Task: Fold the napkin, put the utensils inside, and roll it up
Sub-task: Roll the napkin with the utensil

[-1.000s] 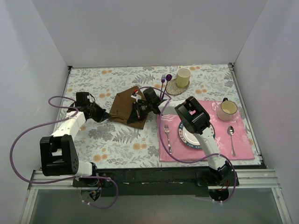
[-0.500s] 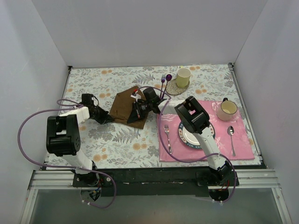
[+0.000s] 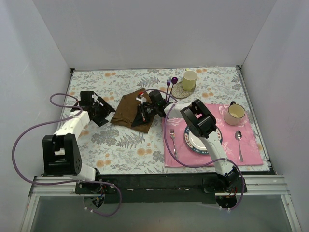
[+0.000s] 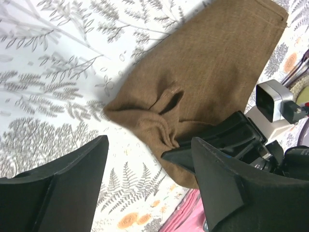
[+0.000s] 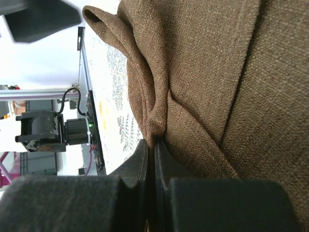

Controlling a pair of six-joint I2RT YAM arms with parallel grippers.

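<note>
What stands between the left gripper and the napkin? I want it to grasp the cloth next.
Nothing visible. The open left gripper faces the napkin's left corner, with only bare tablecloth between them. The right gripper pinches a fold farther along.

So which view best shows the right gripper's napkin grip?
The right wrist view: the right gripper pinches a napkin fold up close. The left wrist view shows it from farther off, the top view only small.

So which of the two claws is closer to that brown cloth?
Right. The right gripper is shut on a fold of the napkin; the left gripper stands open beside its corner, holding nothing.
</note>
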